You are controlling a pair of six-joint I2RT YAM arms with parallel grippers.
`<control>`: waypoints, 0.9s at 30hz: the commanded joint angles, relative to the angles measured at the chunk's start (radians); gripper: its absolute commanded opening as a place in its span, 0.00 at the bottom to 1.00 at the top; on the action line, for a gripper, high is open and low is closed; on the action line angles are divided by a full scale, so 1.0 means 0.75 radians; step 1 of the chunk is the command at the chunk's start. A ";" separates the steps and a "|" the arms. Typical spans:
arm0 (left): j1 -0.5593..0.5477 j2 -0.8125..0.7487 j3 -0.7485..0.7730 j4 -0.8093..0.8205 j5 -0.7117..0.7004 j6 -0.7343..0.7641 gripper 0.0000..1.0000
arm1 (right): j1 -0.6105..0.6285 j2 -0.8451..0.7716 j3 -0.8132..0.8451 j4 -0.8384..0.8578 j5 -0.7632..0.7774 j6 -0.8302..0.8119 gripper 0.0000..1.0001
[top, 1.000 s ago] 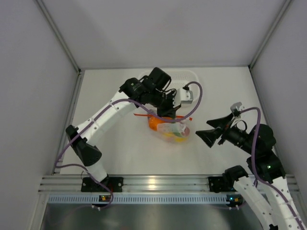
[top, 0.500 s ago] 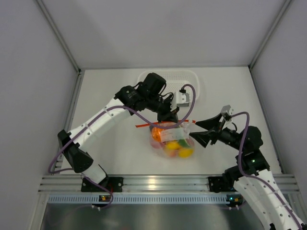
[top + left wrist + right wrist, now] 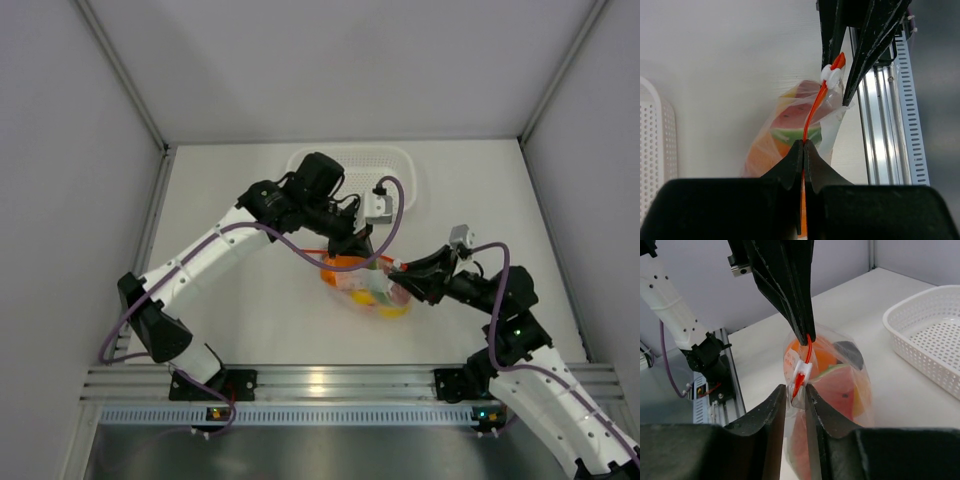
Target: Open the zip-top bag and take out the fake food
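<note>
**Hanging from its zip strip [image 3: 813,111]: the zip-top bag [image 3: 365,288], filled**

The bag is seen over the middle of the table [image 3: 240,300], on the near side of the white basket [image 3: 400,162]. It is a clear, crinkled pouch. Whether its bottom touches the table cannot be told.

The orange-red strip is drawn in a line along the top, and a white slider [image 3: 830,75] is seated at its right end.

The fake food [image 3: 822,361] is packed inside. Orange, red, green, yellow and dark pieces are seen through the plastic.

The strip's middle is pinched by the left gripper [image 3: 803,145], whose fingers are pressed together on it. The right gripper [image 3: 796,390] is placed at the right end, its fingers narrowly parted around the strip's tip just below the slider. Nothing is clamped there yet.
</note>
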 commanded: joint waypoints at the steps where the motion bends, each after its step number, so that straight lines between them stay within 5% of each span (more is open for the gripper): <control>1: 0.003 -0.085 0.005 0.089 0.073 0.026 0.00 | 0.038 0.007 0.030 0.098 -0.018 -0.057 0.21; 13: 0.003 -0.134 -0.048 0.087 0.142 0.051 0.00 | 0.074 0.021 0.071 0.022 0.053 -0.120 0.10; 16: 0.003 -0.140 -0.081 0.087 0.161 0.065 0.00 | 0.079 0.031 0.112 -0.021 0.061 -0.153 0.00; 22: 0.001 -0.138 -0.139 0.089 0.203 0.126 0.00 | 0.107 0.058 0.198 -0.166 0.053 -0.218 0.00; 27: 0.003 -0.095 -0.074 0.089 0.240 0.135 0.31 | 0.175 0.094 0.271 -0.340 0.121 -0.286 0.00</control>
